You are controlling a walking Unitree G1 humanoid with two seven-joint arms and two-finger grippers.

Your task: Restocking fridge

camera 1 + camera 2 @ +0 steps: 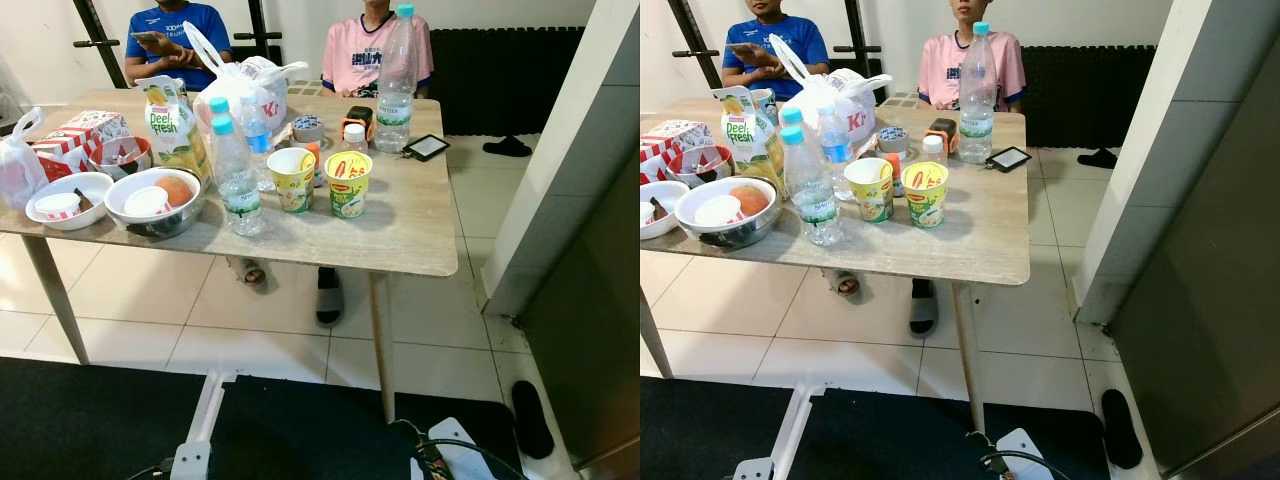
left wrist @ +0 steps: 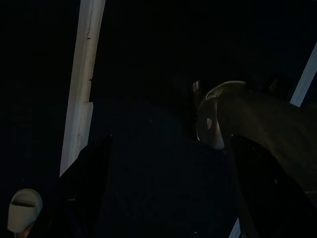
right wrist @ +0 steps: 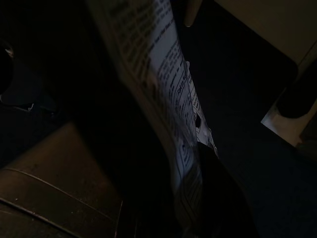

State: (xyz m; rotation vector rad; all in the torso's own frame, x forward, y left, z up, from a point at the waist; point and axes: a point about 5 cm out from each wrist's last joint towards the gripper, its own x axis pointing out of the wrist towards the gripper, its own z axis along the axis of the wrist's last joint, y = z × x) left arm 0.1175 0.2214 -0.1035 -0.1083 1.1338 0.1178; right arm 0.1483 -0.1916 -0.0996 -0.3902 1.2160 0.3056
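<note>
Presently, the dark fridge door (image 1: 1220, 300) fills the 3 o'clock side of the head views, with the worktop (image 1: 420, 230) ahead from 9 to 12 o'clock. Two seated people (image 1: 375, 45) occupy its far side at 12 o'clock. Stock on the worktop, by descending size: a white plastic bag (image 1: 250, 85), a tall water bottle (image 1: 397, 80) at 1 o'clock, a juice carton (image 1: 172, 125), two smaller capped bottles (image 1: 235, 180), a steel bowl (image 1: 155, 205) holding fruit and a tub, and two noodle cups (image 1: 348, 185) near the front edge. The right end effector (image 3: 198, 198) hangs low over dark floor matting and appears clenched on a printed packet (image 3: 168, 89) that runs between its fingers. The left end effector (image 2: 163, 188) hangs idle over the same matting, released and empty. Hazards, as judged: the packet looks thin and flexible, so a slack grasp may let it slide out; the cable (image 1: 440, 455) at 6 o'clock may snag a foot; crowded bottles may topple if one is reached carelessly.
</note>
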